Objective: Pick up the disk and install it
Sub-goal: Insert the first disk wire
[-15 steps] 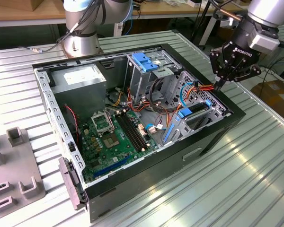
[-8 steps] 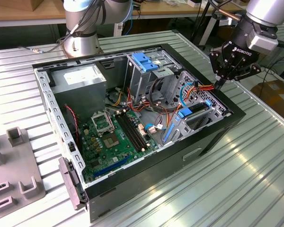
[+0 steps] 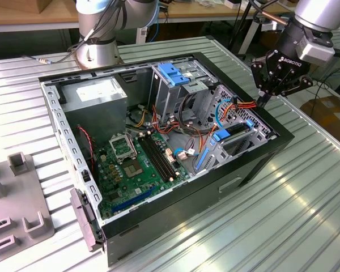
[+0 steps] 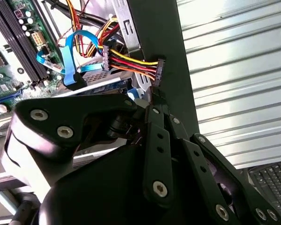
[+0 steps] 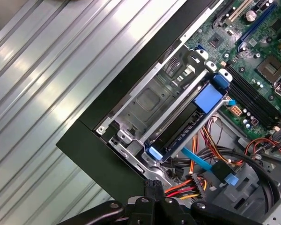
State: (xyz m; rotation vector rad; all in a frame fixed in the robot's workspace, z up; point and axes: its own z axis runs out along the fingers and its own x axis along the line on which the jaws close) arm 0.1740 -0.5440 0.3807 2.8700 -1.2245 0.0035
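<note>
Above ribbed metal table [image 3: 283,215], clamps power connector [image 4: 158,70] in tight-pinched gripper [image 3: 264,102] at computer case [image 3: 255,167] rim, seemingly to hold its wires clear of blue-railed drive bay [image 5: 152,101].

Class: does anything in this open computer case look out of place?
Yes: a loose power connector on coloured wires sits at the case's black rim, plugged into nothing, pinched by the gripper.
</note>
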